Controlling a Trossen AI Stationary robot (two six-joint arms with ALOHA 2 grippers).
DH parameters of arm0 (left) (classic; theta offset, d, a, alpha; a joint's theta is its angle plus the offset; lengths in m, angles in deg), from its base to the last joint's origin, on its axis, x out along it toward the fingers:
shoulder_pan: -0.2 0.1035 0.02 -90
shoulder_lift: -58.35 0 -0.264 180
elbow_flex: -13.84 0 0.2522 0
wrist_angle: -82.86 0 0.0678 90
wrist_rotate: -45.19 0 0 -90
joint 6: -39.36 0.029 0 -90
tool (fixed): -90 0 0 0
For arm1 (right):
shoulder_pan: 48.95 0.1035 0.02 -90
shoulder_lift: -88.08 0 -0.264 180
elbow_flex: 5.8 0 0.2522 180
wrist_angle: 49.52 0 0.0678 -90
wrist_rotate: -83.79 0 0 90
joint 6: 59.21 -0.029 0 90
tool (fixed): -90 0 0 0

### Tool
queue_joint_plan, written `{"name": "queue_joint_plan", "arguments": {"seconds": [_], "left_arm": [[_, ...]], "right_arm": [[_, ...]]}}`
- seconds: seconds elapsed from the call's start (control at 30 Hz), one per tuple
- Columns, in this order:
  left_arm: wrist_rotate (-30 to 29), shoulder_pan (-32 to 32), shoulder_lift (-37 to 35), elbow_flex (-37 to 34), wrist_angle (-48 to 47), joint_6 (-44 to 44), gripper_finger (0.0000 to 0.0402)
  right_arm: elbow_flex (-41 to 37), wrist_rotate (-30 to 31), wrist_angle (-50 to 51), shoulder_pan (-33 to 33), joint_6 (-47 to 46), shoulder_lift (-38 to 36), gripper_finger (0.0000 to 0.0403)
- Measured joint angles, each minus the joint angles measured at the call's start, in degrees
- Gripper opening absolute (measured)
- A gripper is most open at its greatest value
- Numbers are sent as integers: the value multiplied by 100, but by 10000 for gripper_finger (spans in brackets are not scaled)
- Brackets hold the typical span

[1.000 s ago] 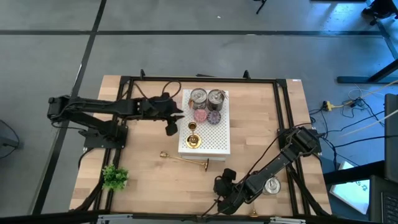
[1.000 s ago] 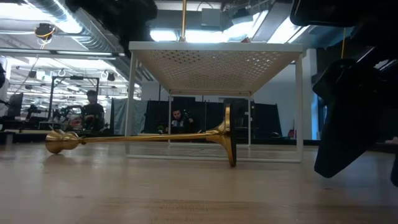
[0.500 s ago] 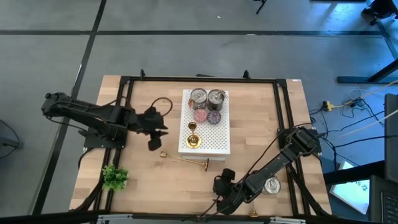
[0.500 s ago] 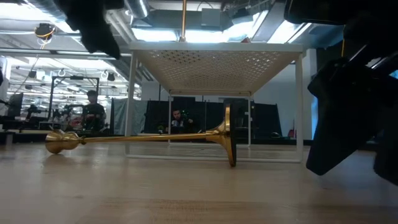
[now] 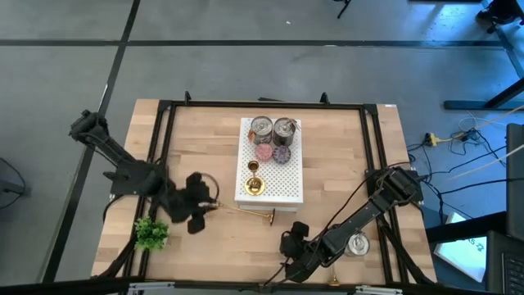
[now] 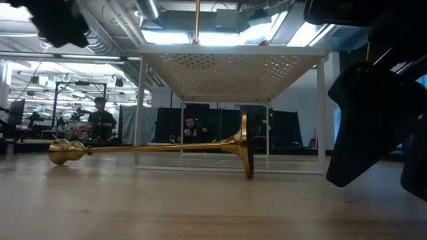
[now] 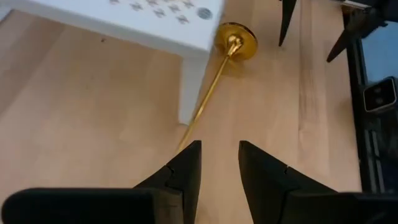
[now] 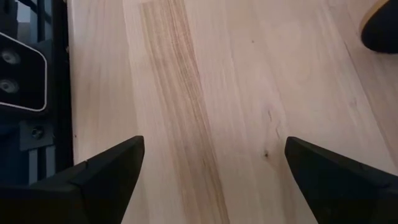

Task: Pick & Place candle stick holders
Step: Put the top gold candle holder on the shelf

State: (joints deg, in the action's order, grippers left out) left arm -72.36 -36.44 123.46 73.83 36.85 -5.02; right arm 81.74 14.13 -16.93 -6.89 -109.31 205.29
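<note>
Two silver tins point(image 5: 273, 127) are kept on the white rack point(image 5: 282, 187) with short candle stick holders point(image 5: 255, 182); a long one point(image 5: 244, 211) is lying at the left gripper point(image 5: 199, 212), whose fingers are a little apart and empty; the right gripper point(image 5: 293, 242) is held wide.

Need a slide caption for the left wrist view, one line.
Left gripper, jaws slightly apart, held above and to one side of a long brass candle stick holder lying on the table beside the white perforated stand.

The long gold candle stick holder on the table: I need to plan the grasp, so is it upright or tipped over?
Tipped over. The long candle stick holder lies on its side on the table, stem level, beside the white stand.
</note>
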Motion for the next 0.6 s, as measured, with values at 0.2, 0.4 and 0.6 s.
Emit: {"name": "queue_joint_plan", "arguments": {"seconds": [0.2, 0.4, 0.6], "left_arm": [[-880, -870, 965, 0, 775, -730, 102], [-1332, -1293, 2013, 0, 2054, -715, 102], [-1535, -1479, 2811, 0, 3439, -238, 102]], "right_arm": [[0, -7, -85, -50, -81, 0, 392], [228, -820, 252, -329, -202, 2, 392], [1071, -1271, 1344, -533, -150, 2, 392]]}}
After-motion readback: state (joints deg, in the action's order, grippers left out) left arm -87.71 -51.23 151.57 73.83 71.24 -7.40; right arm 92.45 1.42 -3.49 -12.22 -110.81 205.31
